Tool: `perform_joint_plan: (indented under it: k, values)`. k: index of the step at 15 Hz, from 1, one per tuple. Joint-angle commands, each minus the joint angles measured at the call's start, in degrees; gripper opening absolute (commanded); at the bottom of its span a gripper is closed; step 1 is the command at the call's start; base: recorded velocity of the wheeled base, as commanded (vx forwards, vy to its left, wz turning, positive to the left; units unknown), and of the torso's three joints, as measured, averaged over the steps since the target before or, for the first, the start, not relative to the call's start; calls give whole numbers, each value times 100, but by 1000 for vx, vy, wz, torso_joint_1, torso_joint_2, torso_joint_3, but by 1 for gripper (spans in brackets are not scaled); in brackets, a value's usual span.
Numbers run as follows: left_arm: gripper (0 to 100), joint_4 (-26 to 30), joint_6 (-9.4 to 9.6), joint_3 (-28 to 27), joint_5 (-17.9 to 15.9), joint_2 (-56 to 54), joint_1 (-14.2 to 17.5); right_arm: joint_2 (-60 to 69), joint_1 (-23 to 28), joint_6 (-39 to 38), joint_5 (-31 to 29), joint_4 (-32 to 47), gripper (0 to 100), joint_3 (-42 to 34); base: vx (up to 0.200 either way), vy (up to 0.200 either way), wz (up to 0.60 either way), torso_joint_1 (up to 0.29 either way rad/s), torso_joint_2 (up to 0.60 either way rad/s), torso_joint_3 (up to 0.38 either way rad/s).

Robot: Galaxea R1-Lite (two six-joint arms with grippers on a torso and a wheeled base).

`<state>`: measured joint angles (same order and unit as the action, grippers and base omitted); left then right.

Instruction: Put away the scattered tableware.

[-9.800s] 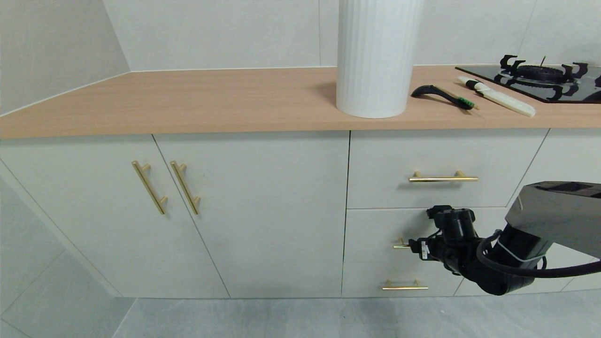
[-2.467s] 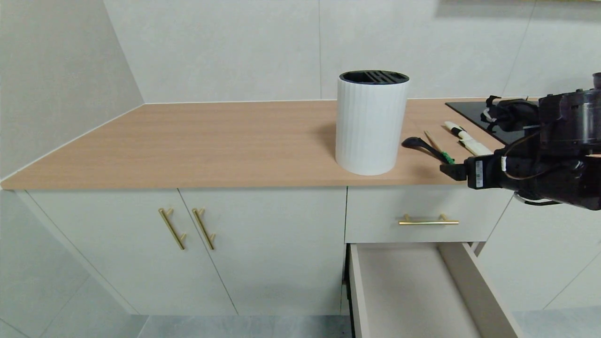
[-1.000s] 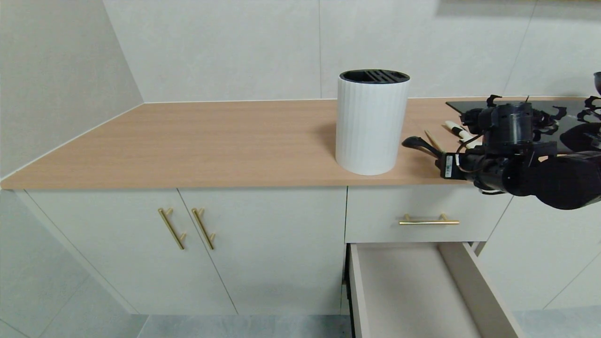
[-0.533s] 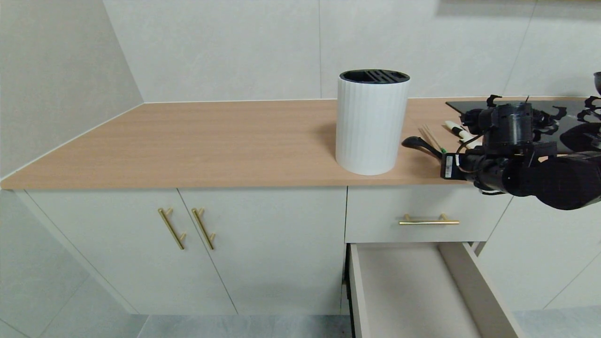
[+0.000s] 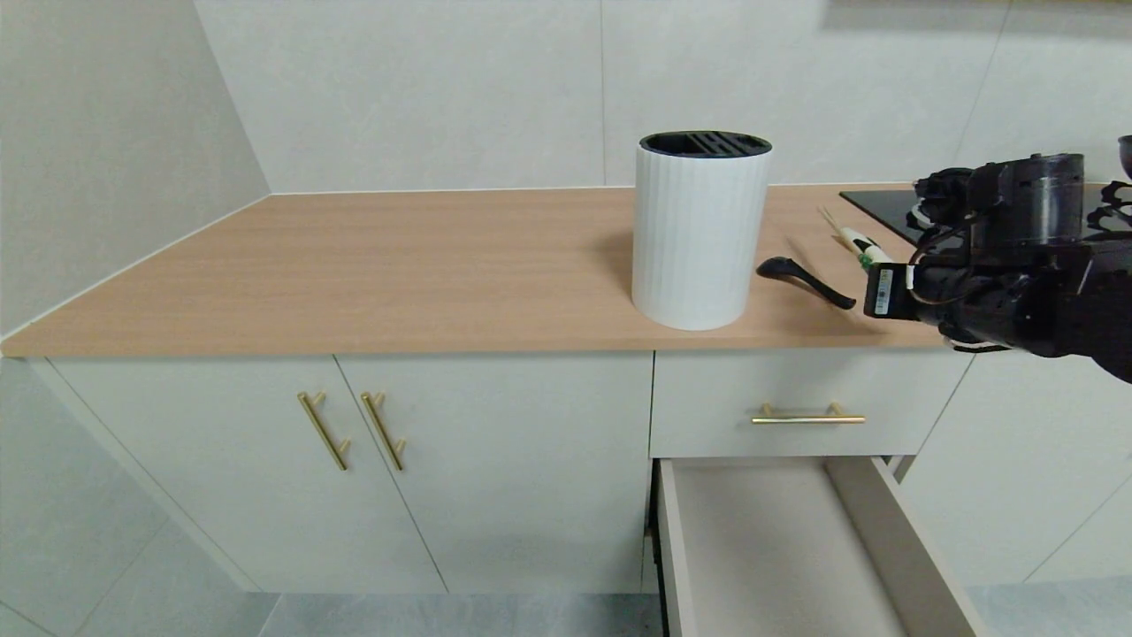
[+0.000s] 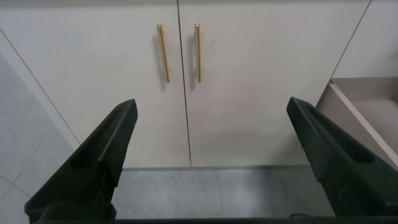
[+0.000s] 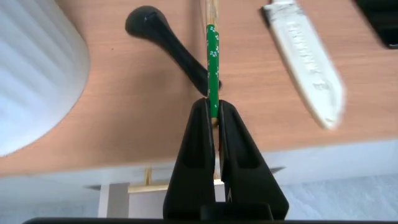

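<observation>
Pinching the chopsticks (image 7: 212, 56) at their near end, the right gripper (image 7: 213, 109) has its fingers clamped tight; sticks point straight ahead, white holder (image 5: 701, 239) near on its left.

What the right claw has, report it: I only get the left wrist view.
Observer: The right claw is shut on the green-banded chopsticks.
Operator: Tell me what lies beside them.
Observer: A black spoon lies on the countertop, between the chopsticks and the white holder.
Operator: Now the other side.
Observer: A white knife lies on the countertop, across the chopsticks from the spoon.
</observation>
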<state>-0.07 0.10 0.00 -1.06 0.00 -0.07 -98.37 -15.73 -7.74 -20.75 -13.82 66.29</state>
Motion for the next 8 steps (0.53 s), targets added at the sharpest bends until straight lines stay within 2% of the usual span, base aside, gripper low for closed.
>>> perform_joint_plan:
  k: [1, 2, 3, 5, 8]
  values:
    - [100, -1, -1, 0, 9, 0, -1, 652, -18, 1, 27, 398, 0, -20, 0, 0, 0, 0, 0, 0]
    - [100, -1, -1, 0, 1, 0, -1, 845, -27, 9, 45, 714, 0, -20, 0, 0, 0, 0, 0, 0]
    - [100, -1, -1, 0, 1, 0, -1, 1540, -71, 1, 440, 1875, 0, 121, 0, 0, 0, 0, 0, 0]
    - [100, -1, -1, 0, 1, 0, -1, 2296, -132, 71, 1082, 2973, 0, 147, 0, 0, 0, 0, 0, 0]
    - [100, -1, -1, 0, 9, 0, -1, 3271, -141, 704, 1758, 4019, 0, 86, 0, 0, 0, 0, 0, 0]
